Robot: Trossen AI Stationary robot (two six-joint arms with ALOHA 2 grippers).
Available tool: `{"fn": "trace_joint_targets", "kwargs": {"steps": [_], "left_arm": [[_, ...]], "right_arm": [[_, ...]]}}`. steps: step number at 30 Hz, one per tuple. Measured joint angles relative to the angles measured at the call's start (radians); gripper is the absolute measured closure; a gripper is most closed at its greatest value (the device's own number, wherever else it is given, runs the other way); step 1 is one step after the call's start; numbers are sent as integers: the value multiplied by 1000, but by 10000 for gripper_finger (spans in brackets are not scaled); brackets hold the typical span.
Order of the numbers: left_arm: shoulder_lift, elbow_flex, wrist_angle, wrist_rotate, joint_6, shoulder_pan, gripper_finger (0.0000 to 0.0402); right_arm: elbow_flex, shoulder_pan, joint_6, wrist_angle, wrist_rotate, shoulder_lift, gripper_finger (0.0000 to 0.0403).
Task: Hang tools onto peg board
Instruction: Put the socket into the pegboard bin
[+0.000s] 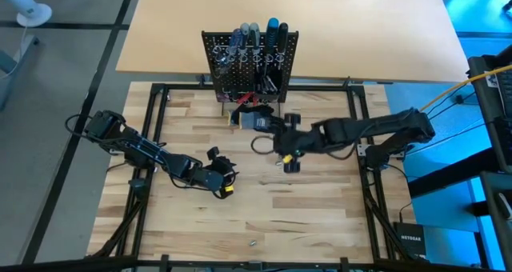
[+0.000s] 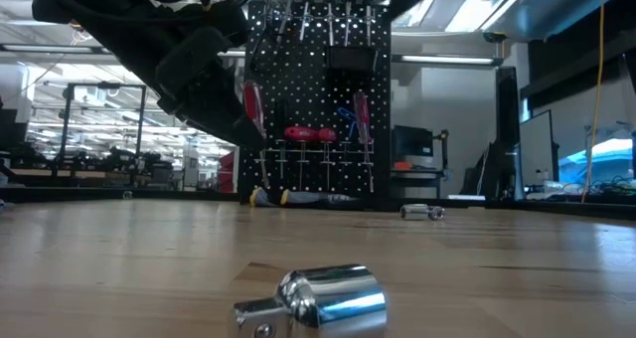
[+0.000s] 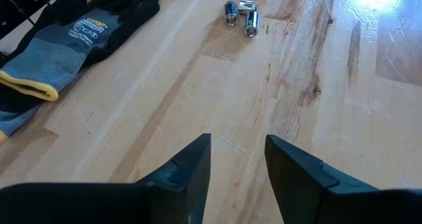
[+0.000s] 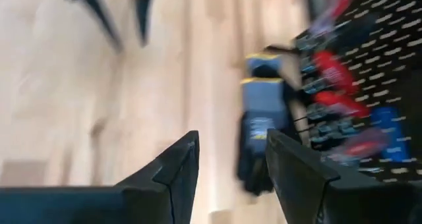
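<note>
silver pieces [image 3: 241, 14] lie well beyond left gripper's [image 3: 237, 161] parted, empty fingers.

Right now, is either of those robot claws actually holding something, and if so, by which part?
No. The left gripper and the right gripper both stand open and empty; nothing is held.

The left arm reaches in from the left, its gripper [image 3: 237, 168] low over the table, fingers parted and empty. The right arm stretches from the right toward the middle, its gripper [image 4: 231, 161] likewise parted and empty.
</note>
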Motion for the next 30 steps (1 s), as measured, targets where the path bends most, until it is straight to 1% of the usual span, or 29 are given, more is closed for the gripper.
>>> {"fn": "trace_joint_targets", "kwargs": {"steps": [4,7,13,18,25,30], "left_arm": [[0,0,0,0,0,0,268],[0,0,-1,0,0,0,268],[0,0,-1,0,0,0,268],[0,0,-1,0,0,0,268],[0,0,-1,0,0,0,268],[0,0,-1,0,0,0,268]], "right_arm": [[-101,11,37,15,-40,0,229],[-188,9,53,32,-48,1,229],[-372,9,65,216,-104,2,229],[-489,9,83,356,-146,2,229],[-594,9,99,501,-199,2,229],[-603,4,99,541,-211,40,229]]}}
